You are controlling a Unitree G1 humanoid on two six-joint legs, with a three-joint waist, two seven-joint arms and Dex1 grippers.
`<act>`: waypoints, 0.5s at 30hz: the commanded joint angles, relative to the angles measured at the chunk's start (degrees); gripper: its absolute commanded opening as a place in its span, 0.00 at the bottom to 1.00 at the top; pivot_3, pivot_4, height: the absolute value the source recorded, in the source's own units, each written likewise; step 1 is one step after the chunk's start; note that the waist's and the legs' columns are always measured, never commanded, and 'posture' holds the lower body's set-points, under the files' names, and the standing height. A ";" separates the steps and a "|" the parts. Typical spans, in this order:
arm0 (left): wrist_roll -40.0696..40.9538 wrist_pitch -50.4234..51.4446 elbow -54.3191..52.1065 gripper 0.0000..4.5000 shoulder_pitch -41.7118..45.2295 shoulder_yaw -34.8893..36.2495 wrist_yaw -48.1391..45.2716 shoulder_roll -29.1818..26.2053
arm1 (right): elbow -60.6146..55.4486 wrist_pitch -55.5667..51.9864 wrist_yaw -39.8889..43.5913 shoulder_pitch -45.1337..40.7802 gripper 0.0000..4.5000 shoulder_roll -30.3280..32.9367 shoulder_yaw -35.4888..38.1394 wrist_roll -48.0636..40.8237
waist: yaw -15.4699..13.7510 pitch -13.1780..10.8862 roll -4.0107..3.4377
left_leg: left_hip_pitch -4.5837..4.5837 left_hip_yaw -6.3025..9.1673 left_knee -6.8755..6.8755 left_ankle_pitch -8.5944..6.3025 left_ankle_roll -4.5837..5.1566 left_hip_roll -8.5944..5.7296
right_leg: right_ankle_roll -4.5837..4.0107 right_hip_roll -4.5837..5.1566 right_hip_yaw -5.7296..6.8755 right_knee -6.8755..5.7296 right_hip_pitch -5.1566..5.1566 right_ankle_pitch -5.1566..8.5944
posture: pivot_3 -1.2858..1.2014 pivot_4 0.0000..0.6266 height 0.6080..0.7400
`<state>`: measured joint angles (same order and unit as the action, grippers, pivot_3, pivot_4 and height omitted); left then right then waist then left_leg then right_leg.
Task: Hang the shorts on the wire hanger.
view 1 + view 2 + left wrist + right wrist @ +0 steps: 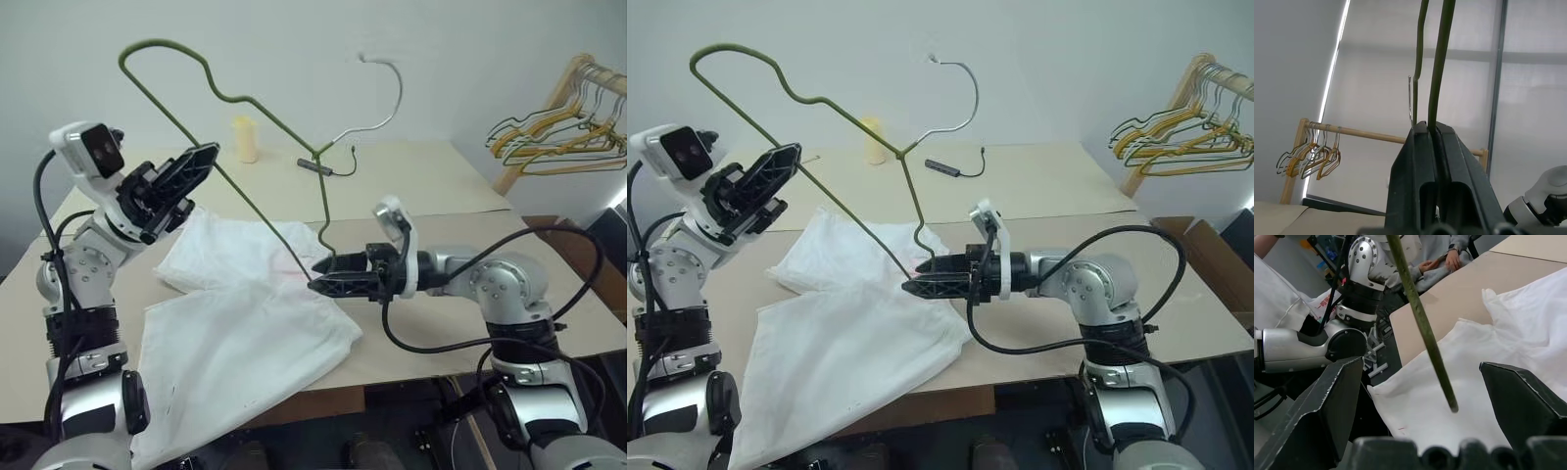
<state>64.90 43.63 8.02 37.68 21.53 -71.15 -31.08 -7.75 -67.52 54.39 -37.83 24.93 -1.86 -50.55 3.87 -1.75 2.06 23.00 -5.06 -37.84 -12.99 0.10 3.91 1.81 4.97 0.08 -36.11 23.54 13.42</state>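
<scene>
The left gripper (201, 157) is up high, its two black fingers pinched tight on the olive-green, bare-metal wire hanger (176, 59), which tilts in the air with its small silver hook (387, 93) pointing up toward the wall. One loose wire end (904, 276) hangs in the air above the thin white fabric shorts (245, 333), lying spread on the beige table (441, 186), one leg spilling over the near edge. The right gripper (323, 279) comes in level well above the cloth, jaws spread wide, nothing in them, the wire end hanging between them in its wrist view.

Risks from here, as I read it: the hanger is held at a single thin pinch, so it could swivel in that grip if the right gripper nudges the wire. If the open jaws close on wire and cloth together, the fabric may bunch instead of threading. And that overhanging leg could drag the shorts off the table once lifted.

The count: one pair of shorts, one working hanger, two grippers. Also one pale yellow cup (245, 139), one small dark cabled gadget (313, 166), and one wooden rack (573, 83) with a bunch of yellow and green hangers (558, 147), too tangled to number.
</scene>
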 commanded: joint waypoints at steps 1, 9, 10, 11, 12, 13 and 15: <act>0.83 -0.21 -2.25 0.00 1.05 0.21 0.22 0.48 | -0.15 0.72 -0.09 -1.68 0.99 -0.67 0.35 -0.99 | 0.02 0.00 0.00 | 0.00 0.00 0.00 0.00 0.00 0.00 | 0.00 0.00 0.00 0.00 0.00 0.00 | 0.50 0.00 1.00; 0.20 -0.84 -1.87 0.00 0.72 0.51 0.35 1.14 | 0.02 0.88 0.12 -1.40 0.48 0.12 0.14 -0.17 | 0.03 0.00 0.00 | 0.01 0.00 0.00 0.00 0.00 0.00 | 0.00 0.00 0.00 0.00 0.00 0.00 | 0.50 0.00 1.00; 0.06 -0.88 -1.74 0.00 0.68 0.46 0.21 1.11 | 0.08 0.93 0.10 -1.40 0.40 0.13 0.12 -0.10 | 0.04 0.00 0.00 | 0.00 -0.01 0.00 0.00 0.00 0.00 | 0.00 0.00 0.00 0.00 0.00 0.00 | 0.50 0.00 1.00; -0.04 -0.90 -1.66 0.00 0.65 0.44 0.13 1.10 | 0.10 0.99 0.07 -1.36 0.33 0.10 0.16 -0.08 | 0.04 0.00 0.00 | 0.00 0.00 0.00 0.00 0.00 0.00 | 0.00 0.00 0.00 0.00 0.00 0.00 | 0.50 0.00 1.00; -0.08 -0.88 -1.54 0.00 0.68 0.45 0.07 1.09 | 0.18 1.01 0.05 -1.37 0.24 0.04 0.26 -0.11 | 0.04 0.00 0.00 | 0.00 0.00 0.00 0.00 0.00 0.00 | 0.00 0.00 0.00 0.00 0.00 0.00 | 0.50 0.00 1.00; -0.22 -0.97 -1.35 0.00 0.67 0.50 0.09 1.12 | 0.21 1.01 -0.08 -1.30 0.15 -0.02 0.36 -0.11 | 0.04 0.00 0.00 | 0.00 0.00 0.00 0.00 0.00 0.00 | 0.00 0.00 0.00 0.00 0.00 0.00 | 0.50 0.00 1.00; -0.52 -1.14 -0.88 0.00 0.61 0.59 0.21 1.17 | 0.18 1.19 -0.07 -1.16 0.00 -0.10 0.43 -0.07 | 0.04 0.00 0.00 | 0.00 0.00 0.00 0.00 0.00 0.00 | 0.00 0.00 0.00 -0.01 0.00 0.00 | 0.50 0.00 1.00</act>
<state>64.09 43.22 8.46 37.64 21.94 -70.06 -29.82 -7.94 -67.48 55.08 -37.88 24.66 -2.45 -50.57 3.91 -1.75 2.06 22.99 -5.06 -37.85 -12.99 0.10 3.91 1.81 4.96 0.08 -36.12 23.54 13.41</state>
